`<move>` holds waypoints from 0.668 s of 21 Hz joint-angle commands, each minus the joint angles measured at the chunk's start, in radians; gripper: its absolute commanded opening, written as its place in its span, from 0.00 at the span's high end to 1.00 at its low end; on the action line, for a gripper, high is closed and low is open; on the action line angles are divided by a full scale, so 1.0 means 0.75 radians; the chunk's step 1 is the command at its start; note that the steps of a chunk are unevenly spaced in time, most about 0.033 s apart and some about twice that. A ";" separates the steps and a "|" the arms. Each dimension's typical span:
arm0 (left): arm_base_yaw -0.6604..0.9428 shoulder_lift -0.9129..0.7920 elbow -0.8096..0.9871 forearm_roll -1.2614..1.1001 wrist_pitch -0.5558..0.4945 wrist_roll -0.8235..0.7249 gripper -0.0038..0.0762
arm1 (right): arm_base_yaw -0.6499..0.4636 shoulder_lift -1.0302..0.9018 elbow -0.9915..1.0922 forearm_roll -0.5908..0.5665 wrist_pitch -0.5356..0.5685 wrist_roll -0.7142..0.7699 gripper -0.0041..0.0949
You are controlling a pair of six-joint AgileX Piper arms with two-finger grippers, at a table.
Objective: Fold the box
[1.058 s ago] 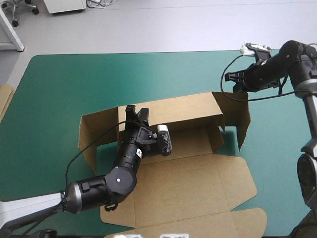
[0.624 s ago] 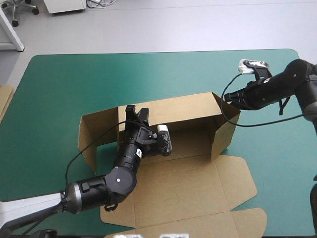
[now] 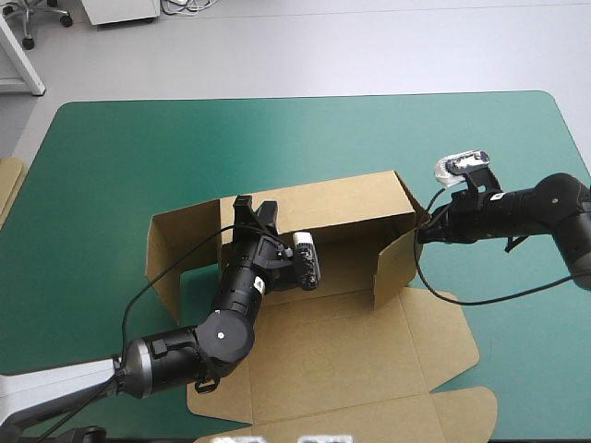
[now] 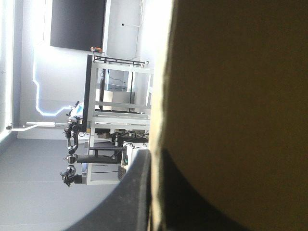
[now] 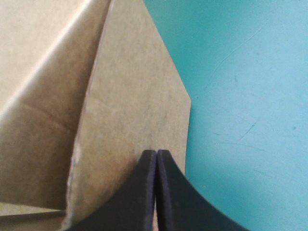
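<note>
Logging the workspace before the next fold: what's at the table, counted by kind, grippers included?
brown box: 1
spare board, far left: 1
grippers: 2, left gripper and right gripper
total: 4

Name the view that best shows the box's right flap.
The high view: the whole flap shows, angled inward, the right gripper at its outer face. The right wrist view gives only part of it; the left wrist view shows just box wall.
</note>
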 commanded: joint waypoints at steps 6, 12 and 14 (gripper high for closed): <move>-0.006 -0.041 -0.033 0.173 0.070 -0.023 0.96 | -0.004 -0.083 0.173 0.138 -0.149 -0.359 0.95; -0.006 -0.041 -0.033 0.173 0.067 -0.023 0.96 | -0.004 -0.083 0.173 0.138 -0.083 -0.455 0.42; -0.006 -0.041 -0.033 0.176 0.065 -0.023 0.96 | -0.004 -0.083 0.173 0.138 -0.071 -0.476 0.33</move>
